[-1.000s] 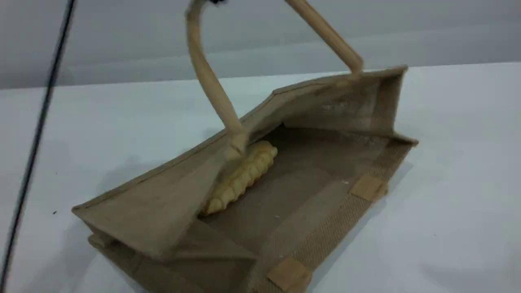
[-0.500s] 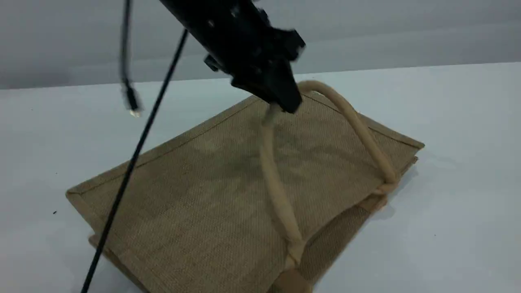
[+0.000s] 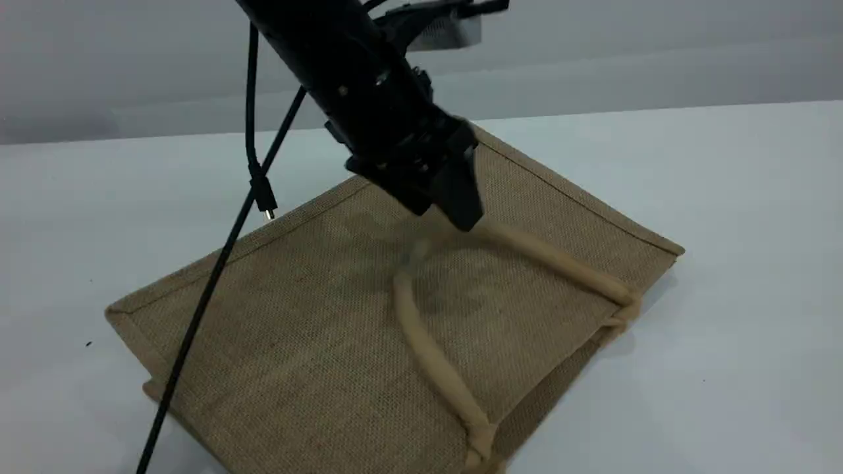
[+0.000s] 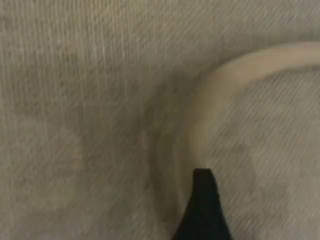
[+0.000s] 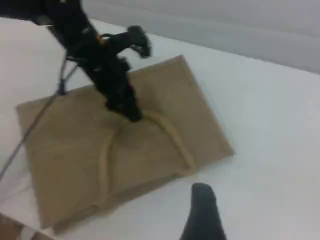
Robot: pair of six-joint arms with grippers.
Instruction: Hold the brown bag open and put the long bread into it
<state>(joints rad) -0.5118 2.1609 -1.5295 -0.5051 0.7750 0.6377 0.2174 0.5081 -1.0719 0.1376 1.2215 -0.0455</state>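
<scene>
The brown bag (image 3: 316,342) lies flat on the white table, its top side folded down over the inside. The long bread is hidden from view. The bag's beige handle (image 3: 560,263) rests loosely on the top panel. My left gripper (image 3: 461,210) hangs just over the bend of that handle (image 4: 235,75), fingers open and nothing hanging from them. In the left wrist view one dark fingertip (image 4: 202,200) sits beside the handle's curve. My right gripper (image 5: 201,200) is high and off to the side of the bag (image 5: 75,150), open and holding nothing.
A black cable (image 3: 211,283) with a small plug (image 3: 267,209) slants down from the left arm across the bag's left half. The white table (image 3: 737,197) spreads on all sides of the bag, with a grey wall behind.
The raised bag side came down and closed over the bread. My left gripper lowered with the handle, then let it go; the handle now lies on the bag.
</scene>
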